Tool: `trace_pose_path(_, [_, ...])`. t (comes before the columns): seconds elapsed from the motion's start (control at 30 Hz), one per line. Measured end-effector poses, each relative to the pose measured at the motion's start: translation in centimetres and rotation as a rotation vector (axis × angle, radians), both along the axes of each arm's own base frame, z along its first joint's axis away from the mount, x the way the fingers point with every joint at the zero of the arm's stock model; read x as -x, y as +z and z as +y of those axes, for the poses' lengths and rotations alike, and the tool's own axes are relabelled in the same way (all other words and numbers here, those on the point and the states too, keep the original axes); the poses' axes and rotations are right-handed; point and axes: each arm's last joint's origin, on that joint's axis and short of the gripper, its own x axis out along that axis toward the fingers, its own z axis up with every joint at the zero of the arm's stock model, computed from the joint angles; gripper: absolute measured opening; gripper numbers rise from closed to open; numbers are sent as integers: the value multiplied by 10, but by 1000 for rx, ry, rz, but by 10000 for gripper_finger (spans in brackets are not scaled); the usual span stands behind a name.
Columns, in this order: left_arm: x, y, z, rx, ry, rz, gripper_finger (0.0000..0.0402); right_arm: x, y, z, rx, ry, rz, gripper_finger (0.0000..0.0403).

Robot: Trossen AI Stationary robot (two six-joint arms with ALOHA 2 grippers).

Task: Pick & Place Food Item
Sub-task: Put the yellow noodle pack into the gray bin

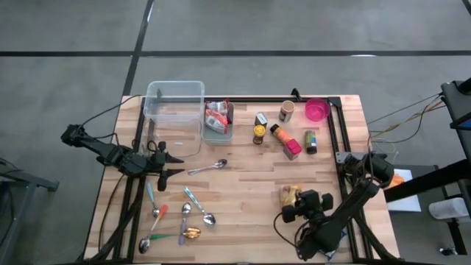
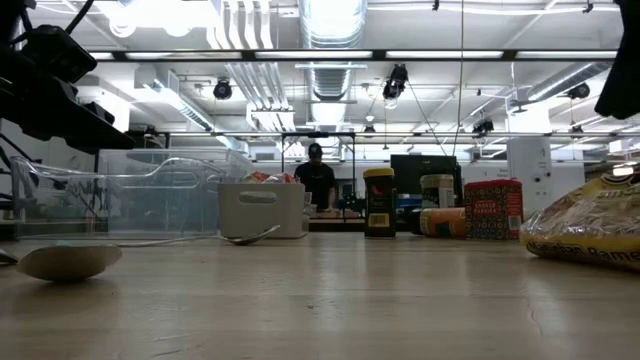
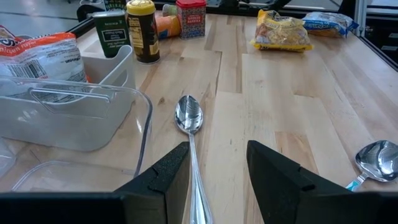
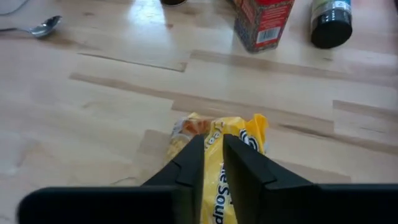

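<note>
A: Where is the right pincer (image 4: 213, 163) just now?

B: Low over the yellow soup packet (image 4: 219, 144), near the bench's (image 1: 250, 188) front right corner. Its two fingers stand close together with nothing between them, in the air above the packet, and are starting to open.

A: So which step would you call this?

B: Either the grasp on the food item or the letting go of it; I cannot tell which. The packet lies flat on the wood, well apart from the clear tub (image 1: 174, 112) and the small white bin (image 1: 218, 130) toward the back left.

A: And the next move?

B: If it is the pick, a wider opening, a reach down and a close on the packet, then a straight lift so the crinkly bag does not slip out.

A: The other arm?

B: The left pincer (image 3: 219, 177) waits near the left edge, fingers moderately apart and holding nothing, with a spoon (image 3: 189, 118) lying just ahead of it.
</note>
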Motion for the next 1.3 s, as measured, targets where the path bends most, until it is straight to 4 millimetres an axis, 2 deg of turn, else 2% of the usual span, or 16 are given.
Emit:
trace_pose_path(0.23, [0,0,0,0,0,0,164,4,11,-8,-7,-11,-8,163])
trace_pose_path(0.37, [0,0,0,0,0,0,164,2,11,-11,-22,-39,3,194])
trace_pose_path(0.5, [0,0,0,0,0,0,164,0,8,-16,-52,-101,48,199])
trace_pose_path(1.0, [0,0,0,0,0,0,163,3,-6,-36,-17,-149,79,200])
trace_pose_path(1.13, [0,0,0,0,0,0,163,2,-15,-36,-10,-123,26,200])
trace_pose_path(1.3, [0,0,0,0,0,0,163,1,-16,-36,99,-14,-116,200])
